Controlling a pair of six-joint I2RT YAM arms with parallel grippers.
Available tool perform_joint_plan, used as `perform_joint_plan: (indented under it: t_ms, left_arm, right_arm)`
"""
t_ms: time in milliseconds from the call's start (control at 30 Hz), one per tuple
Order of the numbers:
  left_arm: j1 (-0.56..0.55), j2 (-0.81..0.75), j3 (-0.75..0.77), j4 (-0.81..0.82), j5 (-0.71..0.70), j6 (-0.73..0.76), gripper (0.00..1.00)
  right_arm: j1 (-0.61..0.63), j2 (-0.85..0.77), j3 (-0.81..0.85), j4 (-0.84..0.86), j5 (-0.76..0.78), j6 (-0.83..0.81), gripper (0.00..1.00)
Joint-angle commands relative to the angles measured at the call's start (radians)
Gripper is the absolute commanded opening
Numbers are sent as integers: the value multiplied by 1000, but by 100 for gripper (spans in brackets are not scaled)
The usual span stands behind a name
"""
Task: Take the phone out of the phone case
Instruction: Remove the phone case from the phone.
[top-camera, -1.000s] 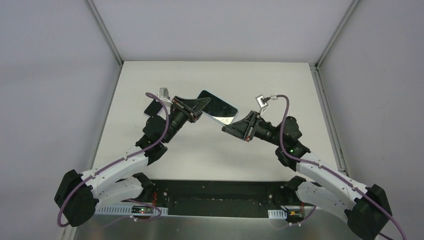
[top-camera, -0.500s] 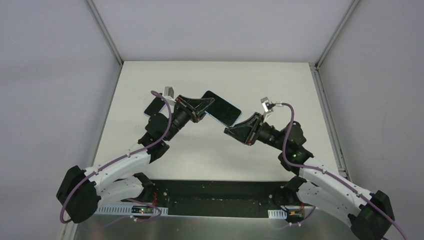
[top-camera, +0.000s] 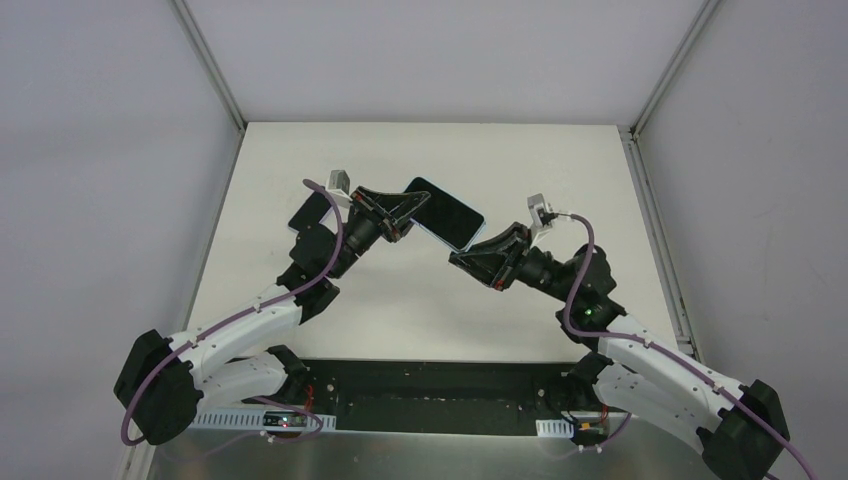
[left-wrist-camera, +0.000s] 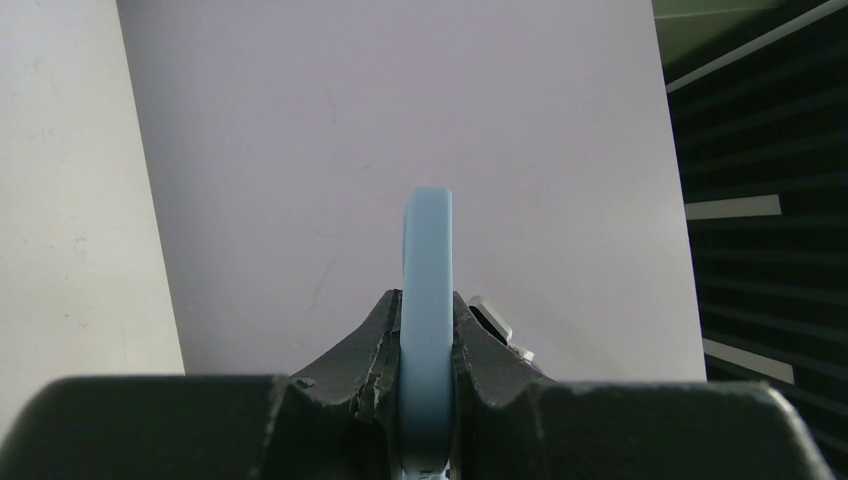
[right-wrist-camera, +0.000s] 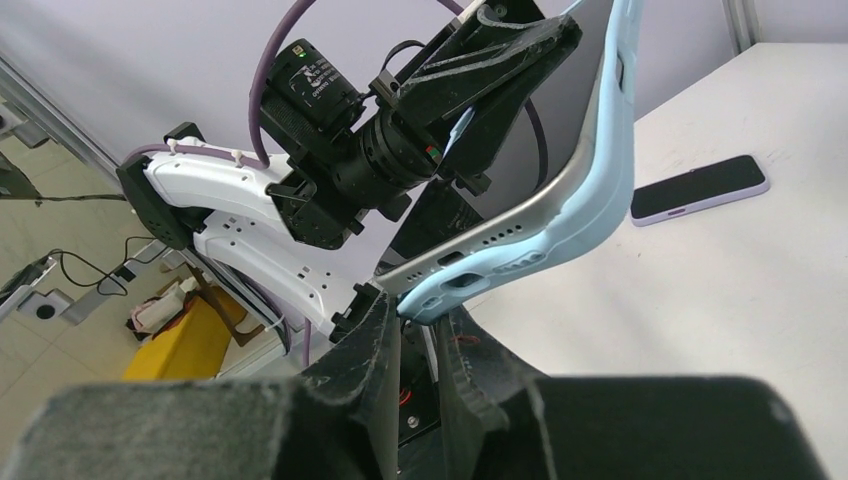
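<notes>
- The white table (top-camera: 420, 290) spreads out under both arms, with pale walls around it.
- The left arm (top-camera: 250, 325) reaches up and inward from its base at the near left. The right arm (top-camera: 640, 350) does the same from the near right, so the two wrists face each other over the middle of the table.
- The light blue phone case (right-wrist-camera: 590, 200) hangs in the air between the wrists, clear of the table and tilted, with its higher end toward the left arm.
- The phone (top-camera: 445, 212) sits in that case, dark screen up. In the right wrist view its silver rim runs along the blue lip.
- A second dark handset (right-wrist-camera: 700, 188) lies flat on the table just beyond the left arm's wrist, apart from everything else.
- The left gripper (left-wrist-camera: 428, 300) is clenched on one long edge of the phone case, one finger pressed to each face.
- The right gripper (right-wrist-camera: 420, 305) is clamped on the case's lower corner, beside the port cut-outs.
</notes>
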Motion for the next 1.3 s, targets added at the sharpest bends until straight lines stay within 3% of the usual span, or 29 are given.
perform_joint_plan:
  t_ms: [0, 300, 467, 567, 700, 800, 1067, 1267]
  left_arm:
    - [-7, -8, 36, 50, 75, -26, 0]
    - [-8, -42, 17, 50, 42, -7, 0]
    - [4, -58, 15, 49, 32, 2, 0]
    - [15, -68, 17, 47, 31, 8, 0]
    - [42, -95, 16, 40, 31, 21, 0]
    - [71, -123, 16, 29, 36, 40, 0]
    - [95, -173, -10, 10, 67, 138, 0]
    - [96, -175, -24, 10, 106, 175, 0]
  right_arm:
    - [-1, -28, 14, 163, 26, -74, 0]
    - [11, -32, 24, 107, 20, -79, 0]
    - [10, -44, 58, -2, -2, -64, 41]
    - [10, -66, 67, -49, 1, -65, 55]
    - [10, -122, 67, -138, 14, -64, 81]
    - [11, -174, 68, -231, 43, -39, 89]
    - [7, -349, -12, -358, 354, 185, 94]
    - [2, -321, 139, -747, 499, 262, 96]
